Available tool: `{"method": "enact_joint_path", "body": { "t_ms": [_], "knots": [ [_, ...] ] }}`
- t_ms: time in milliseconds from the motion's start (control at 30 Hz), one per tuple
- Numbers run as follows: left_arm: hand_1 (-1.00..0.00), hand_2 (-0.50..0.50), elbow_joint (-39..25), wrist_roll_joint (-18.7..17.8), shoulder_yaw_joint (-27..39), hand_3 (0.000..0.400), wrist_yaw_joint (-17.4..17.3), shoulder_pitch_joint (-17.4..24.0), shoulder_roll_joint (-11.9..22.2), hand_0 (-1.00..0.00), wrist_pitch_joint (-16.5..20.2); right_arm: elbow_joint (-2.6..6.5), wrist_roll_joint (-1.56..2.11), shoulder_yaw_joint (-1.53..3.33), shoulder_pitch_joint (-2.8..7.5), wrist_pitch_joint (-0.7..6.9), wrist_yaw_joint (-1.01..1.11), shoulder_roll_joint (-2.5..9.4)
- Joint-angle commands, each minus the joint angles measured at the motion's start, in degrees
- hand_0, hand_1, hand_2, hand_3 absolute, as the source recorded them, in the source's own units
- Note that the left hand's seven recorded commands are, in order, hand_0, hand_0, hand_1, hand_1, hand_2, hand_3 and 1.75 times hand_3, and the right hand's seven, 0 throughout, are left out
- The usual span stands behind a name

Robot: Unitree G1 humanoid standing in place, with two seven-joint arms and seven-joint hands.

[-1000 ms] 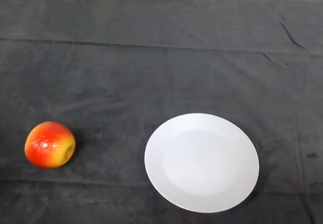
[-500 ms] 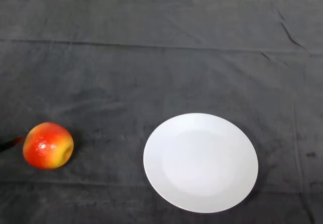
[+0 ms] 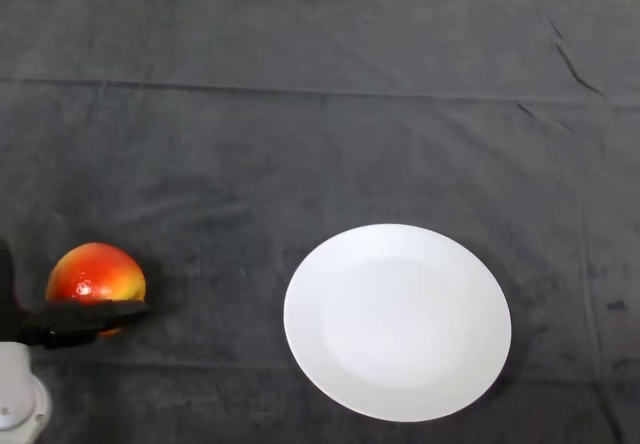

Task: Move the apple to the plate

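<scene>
While red-yellow apple (image 3: pixel 94 275) sits on dark cloth (image 3: pixel 320 124) at left, well apart from white plate (image 3: pixel 397 321), left hand (image 3: pixel 70 322) reaches in; black finger crosses apple's near side, grasp unclear. No writing visible.

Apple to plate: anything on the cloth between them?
Nothing. In the head view, only bare dark cloth separates the apple from the white plate. The left hand sits at the apple's near side, not in that gap.
</scene>
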Motion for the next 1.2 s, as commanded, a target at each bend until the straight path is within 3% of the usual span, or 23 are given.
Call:
{"method": "enact_joint_path", "body": {
  "t_ms": [33, 700, 733, 767, 800, 1200],
  "knots": [
    [0.00, 0.00, -2.4, 1.6, -1.0, 0.000, -0.9, -0.9, 0.0, 0.00, 0.7, -0.54, 1.42, 0.10, -0.81, -0.59, -0.14, -1.06],
    [0.00, 0.00, 0.6, 3.5, -7.0, 0.000, -7.0, -0.6, 2.9, 0.00, 4.7, -0.78, 1.54, 0.25, -0.72, -0.56, -0.30, -0.97],
    [0.00, -0.05, 0.7, 3.7, -7.2, 0.042, -7.2, -0.6, 3.0, -0.11, 5.1, -0.78, 1.55, 0.26, -0.72, -0.56, -0.30, -0.97],
    [-0.76, -0.01, 0.6, 3.8, -7.3, 0.309, -7.5, -0.7, 3.1, -0.77, 5.6, -0.79, 1.56, 0.26, -0.72, -0.56, -0.31, -0.97],
    [-1.00, 0.00, 0.5, 3.9, -7.4, 0.400, -7.7, -0.7, 3.3, -1.00, 6.1, -0.79, 1.56, 0.27, -0.71, -0.56, -0.31, -0.97],
    [-1.00, 0.00, -4.2, 5.8, -7.6, 0.400, -9.3, -1.1, 4.3, -1.00, 11.8, -0.80, 1.64, 0.32, -0.70, -0.56, -0.34, -0.97]
  ]
}}
